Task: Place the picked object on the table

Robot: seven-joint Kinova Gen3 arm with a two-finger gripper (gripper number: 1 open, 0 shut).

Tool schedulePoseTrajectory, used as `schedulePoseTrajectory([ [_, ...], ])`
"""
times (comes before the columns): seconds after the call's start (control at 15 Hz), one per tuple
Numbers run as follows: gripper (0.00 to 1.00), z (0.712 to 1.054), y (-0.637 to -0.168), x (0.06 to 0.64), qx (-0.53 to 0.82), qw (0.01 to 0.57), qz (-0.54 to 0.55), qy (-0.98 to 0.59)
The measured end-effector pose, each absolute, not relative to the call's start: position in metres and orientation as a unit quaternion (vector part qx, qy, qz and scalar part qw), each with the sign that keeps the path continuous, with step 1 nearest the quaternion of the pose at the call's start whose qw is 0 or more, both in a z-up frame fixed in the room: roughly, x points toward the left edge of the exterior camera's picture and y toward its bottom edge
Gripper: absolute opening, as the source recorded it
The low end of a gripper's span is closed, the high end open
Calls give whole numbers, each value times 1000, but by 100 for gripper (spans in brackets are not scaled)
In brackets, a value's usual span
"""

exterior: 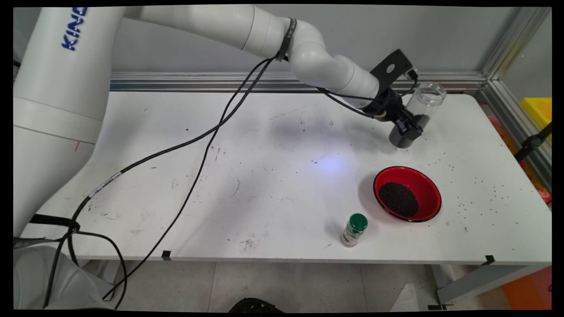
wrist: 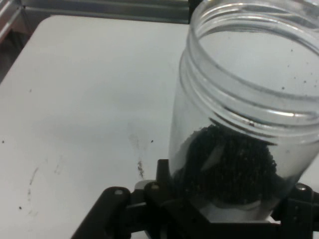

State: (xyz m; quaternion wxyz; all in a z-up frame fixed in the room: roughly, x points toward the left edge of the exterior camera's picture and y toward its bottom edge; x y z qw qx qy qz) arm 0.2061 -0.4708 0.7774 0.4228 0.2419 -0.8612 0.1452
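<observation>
A clear plastic jar [exterior: 422, 108] with an open mouth and dark seeds at its bottom hangs tilted above the table's far right, my gripper [exterior: 407, 127] shut on its lower part. In the hand view the jar [wrist: 244, 124] fills the right side, its mouth pointing away, and the dark seeds [wrist: 227, 167] lie low between the jaws. A red bowl [exterior: 407, 193] with a heap of dark seeds sits on the table in front of the jar. A small green-capped bottle [exterior: 354, 230] stands near the front edge, left of the bowl.
Loose dark seeds [exterior: 478, 180] are scattered over the table's right part. Black cables [exterior: 207, 145] hang from the arm across the table's left half. An aluminium rail [exterior: 506, 88] runs along the back and right sides, with a yellow box [exterior: 539, 108] beyond it.
</observation>
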Motion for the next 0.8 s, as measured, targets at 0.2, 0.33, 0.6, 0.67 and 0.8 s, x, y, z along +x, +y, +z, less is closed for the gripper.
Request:
schedulePoseTrajectory([
  [0.2, 0, 770, -470, 207, 238, 421, 143, -864],
  [0.33, 0, 766, -470, 208, 236, 419, 141, -865],
  [0.6, 0, 758, -469, 211, 232, 415, 138, -869],
  [0.67, 0, 756, -469, 212, 232, 414, 138, -869],
  [0.8, 0, 753, -469, 213, 232, 412, 136, -870],
])
